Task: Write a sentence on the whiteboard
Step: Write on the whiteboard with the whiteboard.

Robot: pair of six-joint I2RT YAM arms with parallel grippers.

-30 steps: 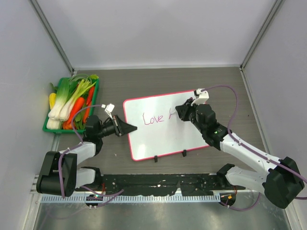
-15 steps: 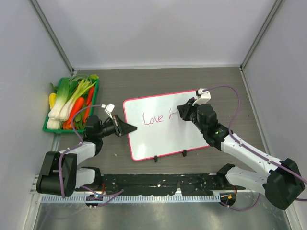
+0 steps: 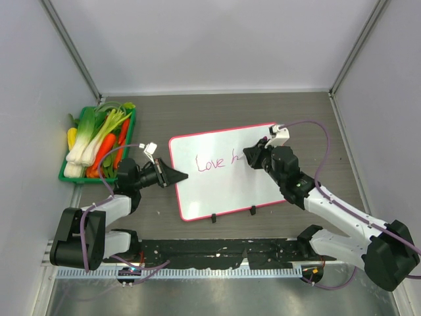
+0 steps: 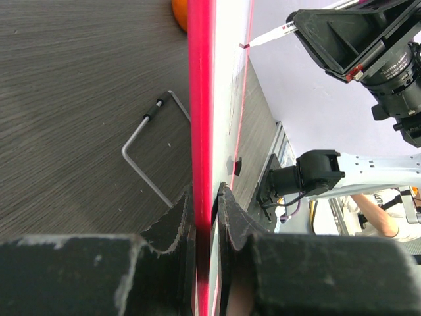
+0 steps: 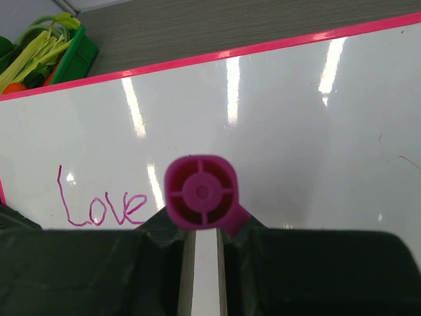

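The whiteboard (image 3: pixel 227 191), glossy white with a pink-red frame and two small black feet on its near edge, stands propped at a slant on the table. "Love" and the start of another letter are written on it in pink. My left gripper (image 3: pixel 179 176) is shut on the board's left edge, seen edge-on in the left wrist view (image 4: pixel 200 118). My right gripper (image 3: pixel 253 157) is shut on a pink marker (image 5: pixel 200 192), held nearly level against the board (image 5: pixel 296 131) just right of the writing; its tip is hidden by the marker's cap end. The marker also shows in the left wrist view (image 4: pixel 266 38).
A green basket (image 3: pixel 68 172) of vegetables stands at the far left of the table. A bent metal wire stand (image 4: pixel 148 155) props up the board from behind. Grey walls close in the left, right and back.
My right gripper has shifted slightly right and toward the near edge with the marker, and the stroke after "Love" has grown into an "h"-like mark. The left arm has not moved.
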